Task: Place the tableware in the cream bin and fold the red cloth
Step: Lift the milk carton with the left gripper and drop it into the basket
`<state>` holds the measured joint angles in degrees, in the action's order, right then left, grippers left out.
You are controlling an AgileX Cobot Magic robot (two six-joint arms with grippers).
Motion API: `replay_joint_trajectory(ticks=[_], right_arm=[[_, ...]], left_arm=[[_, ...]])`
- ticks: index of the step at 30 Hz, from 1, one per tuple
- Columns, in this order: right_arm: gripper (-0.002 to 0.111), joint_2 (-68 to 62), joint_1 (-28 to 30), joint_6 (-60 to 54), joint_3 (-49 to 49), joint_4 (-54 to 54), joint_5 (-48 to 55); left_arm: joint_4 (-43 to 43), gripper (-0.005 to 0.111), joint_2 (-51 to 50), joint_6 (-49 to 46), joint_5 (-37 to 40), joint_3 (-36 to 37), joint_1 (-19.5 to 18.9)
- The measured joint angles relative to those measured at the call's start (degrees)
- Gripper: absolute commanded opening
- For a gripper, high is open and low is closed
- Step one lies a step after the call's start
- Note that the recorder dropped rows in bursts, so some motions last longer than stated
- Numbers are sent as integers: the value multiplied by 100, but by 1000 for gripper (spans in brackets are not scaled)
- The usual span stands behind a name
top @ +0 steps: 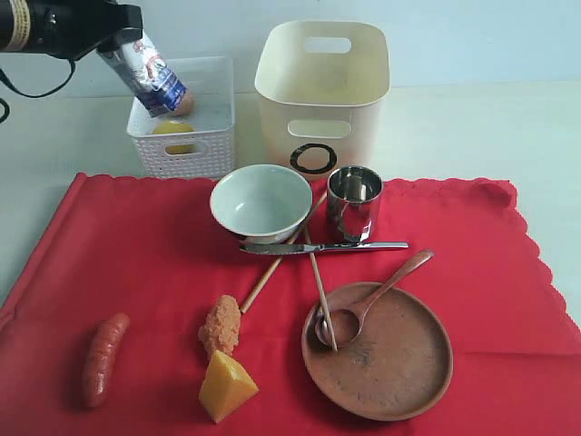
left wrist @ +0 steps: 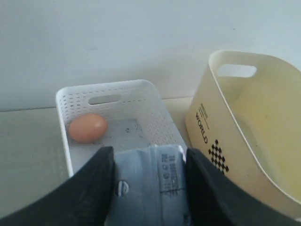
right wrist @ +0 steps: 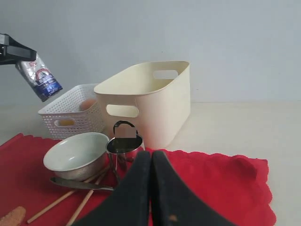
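On the red cloth [top: 136, 254] lie a pale bowl [top: 261, 202], a steel cup [top: 354, 202], a knife [top: 322, 247], two chopsticks [top: 320, 291], and a wooden spoon [top: 372, 295] resting on a round wooden plate [top: 390, 363]. The cream bin [top: 322, 91] stands behind them, nothing showing inside it. My left gripper [top: 120, 34] is shut on a milk carton [top: 154, 77], tilted above the white basket [top: 182, 150]; in the left wrist view the carton [left wrist: 150, 183] fills the gripper [left wrist: 149, 157]. My right gripper [right wrist: 151, 157] is shut and empty, high at the front of the cloth [right wrist: 221, 183], well away from the cup [right wrist: 124, 146].
The basket holds an egg [left wrist: 88, 127] and a lemon [top: 172, 132]. A sausage [top: 104, 359], a fried piece [top: 221, 325] and a cheese wedge [top: 227, 386] lie on the cloth's front left. Bare table surrounds the cloth.
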<state>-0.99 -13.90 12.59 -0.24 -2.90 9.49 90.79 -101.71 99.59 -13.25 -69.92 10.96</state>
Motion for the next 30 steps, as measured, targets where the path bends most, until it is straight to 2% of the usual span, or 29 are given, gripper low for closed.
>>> replay_joint_trajectory(ticks=[7,19,21,26,30], right_arm=[[0,0,0,0,0,0,0],[0,0,0,0,0,0,0],[0,0,0,0,0,0,0],[0,0,0,0,0,0,0],[0,0,0,0,0,0,0]], left_arm=[[-442,0,-845,-84,96,-532,-4],[-530,2,-1451,-124,96,-738,-4],[-530,10,-1463,-147,96,-752,-4],[-553,47,-1498,-295,83,-752,-4],[-576,69,-1498,-318,73,-756,-4]])
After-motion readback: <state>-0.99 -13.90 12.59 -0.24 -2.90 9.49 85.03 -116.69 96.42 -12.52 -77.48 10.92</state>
